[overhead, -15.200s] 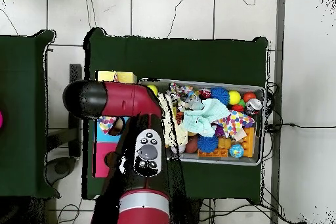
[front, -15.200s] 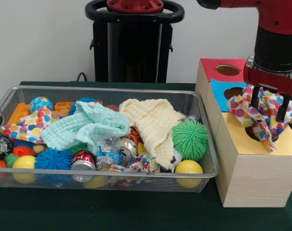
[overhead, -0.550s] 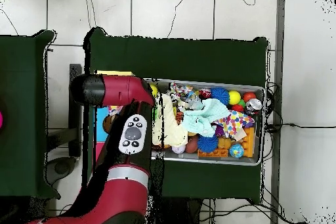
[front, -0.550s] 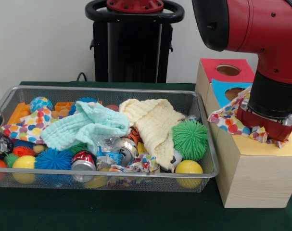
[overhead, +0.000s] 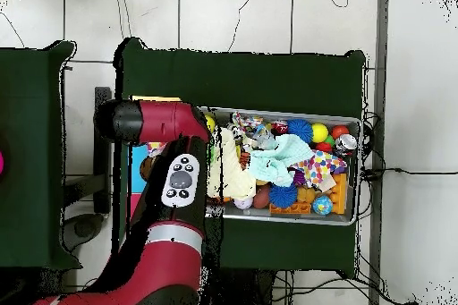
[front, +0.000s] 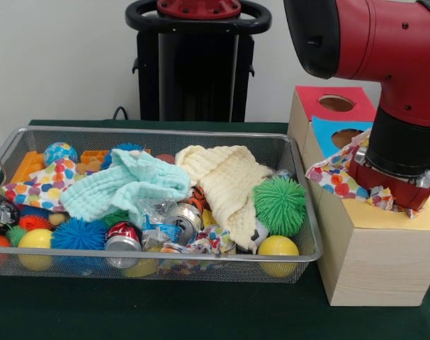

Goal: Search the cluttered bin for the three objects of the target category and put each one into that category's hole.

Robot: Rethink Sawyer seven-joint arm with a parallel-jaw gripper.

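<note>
The wire-mesh bin [front: 158, 256] holds clutter. My gripper [front: 392, 183] is down on the yellow-topped box [front: 420, 218], right over its hole, which is hidden. A polka-dot cloth [front: 333, 176] is bunched around the gripper and spills to the left over the box top. A second polka-dot cloth [front: 41, 184] lies at the bin's left end, and also shows in the overhead view [overhead: 319, 167]. A third [front: 204, 242] lies crumpled at the bin's front middle. In the overhead view my arm [overhead: 174, 185] covers the boxes and the gripper.
A mint-green cloth [front: 126, 185] and a cream cloth [front: 225, 184] lie across the bin's middle. A green spiky ball [front: 280, 204], yellow balls, crushed cans and blue spiky balls fill the rest. The blue-topped box [front: 328, 133] and the red-topped box [front: 321, 99] stand behind the yellow one.
The gripper has come down from above the yellow box onto its hole. The polka-dot cloth that hung from it now lies bunched on the box top around it.
</note>
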